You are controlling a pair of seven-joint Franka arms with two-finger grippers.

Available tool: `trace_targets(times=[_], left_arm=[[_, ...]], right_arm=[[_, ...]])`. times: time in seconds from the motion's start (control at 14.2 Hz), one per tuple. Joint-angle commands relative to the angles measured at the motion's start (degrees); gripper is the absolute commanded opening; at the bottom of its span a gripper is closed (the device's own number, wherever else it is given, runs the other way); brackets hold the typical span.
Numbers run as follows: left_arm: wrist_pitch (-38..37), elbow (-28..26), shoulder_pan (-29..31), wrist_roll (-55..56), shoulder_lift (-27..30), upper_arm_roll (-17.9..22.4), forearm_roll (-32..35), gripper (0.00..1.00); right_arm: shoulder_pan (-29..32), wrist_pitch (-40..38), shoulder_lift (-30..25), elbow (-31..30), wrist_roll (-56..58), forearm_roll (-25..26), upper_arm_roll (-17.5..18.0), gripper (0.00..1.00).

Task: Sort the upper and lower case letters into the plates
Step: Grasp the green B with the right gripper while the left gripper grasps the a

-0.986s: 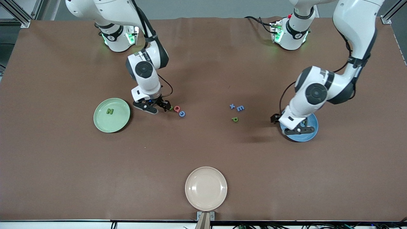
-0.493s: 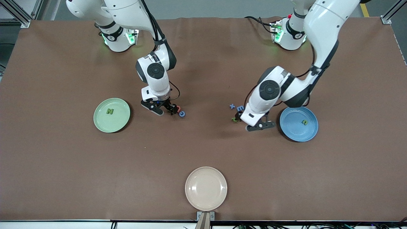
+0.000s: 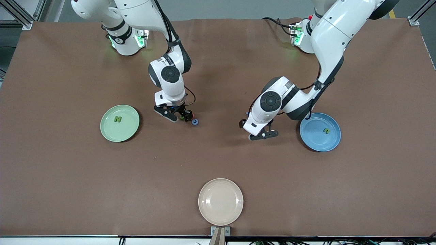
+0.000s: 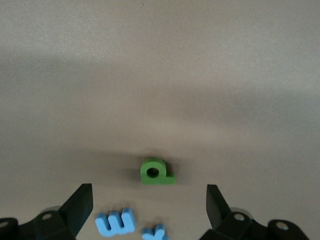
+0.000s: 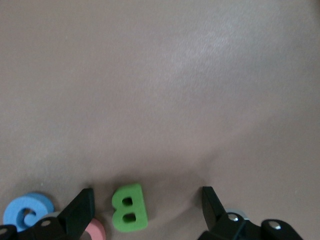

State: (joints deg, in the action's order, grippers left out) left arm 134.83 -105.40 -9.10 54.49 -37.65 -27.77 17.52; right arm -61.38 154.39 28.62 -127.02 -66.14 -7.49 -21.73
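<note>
Right end effector (image 3: 177, 116): low over the worktop between the green plate and the blue plate, nearer the green one; fingers spread, the green B (image 5: 129, 207) lying flat between them and touched by neither.
Left end effector (image 3: 260, 131): low over the worktop just beside the blue plate, on its side toward the green plate; fingers spread wide, nothing gripped; the green p (image 4: 156, 172) lies between the fingertips.
Green plate (image 3: 108, 131): toward the right arm's end of the worktop; a green N (image 3: 118, 119) lies in it.
Blue plate (image 3: 315, 143): toward the left arm's end; one small green letter (image 3: 326, 130) lies in it, which letter I cannot tell.
Letters by the right end effector: a blue e (image 5: 28, 210) and a red piece (image 5: 93, 231), half hidden by a finger, lie beside the B, all on the worktop.
Letters by the left end effector: a blue m (image 4: 116, 222) and a blue x (image 4: 153, 233) lie near the p, on the worktop.
Beige plate (image 3: 220, 201): at the worktop's edge nearest the front camera, well apart from the green plate.
Worktop (image 3: 68, 177): covered edge to edge in a matte brown sheet, faintly wrinkled along the edge by the bases.
Room: grey floor past the worktop, aluminium frame posts at its corners by the arm bases, green lights glowing on both bases, cables hanging under the worktop's edge nearest the front camera.
</note>
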Motion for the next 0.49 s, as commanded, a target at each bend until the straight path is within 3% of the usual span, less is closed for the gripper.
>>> trace_targets(times=[0.0, 0.21, 0.42], left_arm=[[0.9, 0.9, -0.5, 3.5, -1.9, 0.3, 3.3, 1.00], [3.2, 0.4, -0.8, 5.6, -2.6, 0.3, 5.0, 1.00], [4.6, -0.5, -0.8, 5.6, -3.0, 0.3, 6.3, 0.90]], right_arm=[[-1.4, -1.3, 0.1, -0.1, -2.1, -0.5, 0.6, 0.89], [-1.5, -2.3, -0.3, -0.1, -2.5, -0.6, 1.5, 0.81], [-0.8, -3.5, -1.1, 0.0, -1.8, -0.5, 1.4, 0.52]])
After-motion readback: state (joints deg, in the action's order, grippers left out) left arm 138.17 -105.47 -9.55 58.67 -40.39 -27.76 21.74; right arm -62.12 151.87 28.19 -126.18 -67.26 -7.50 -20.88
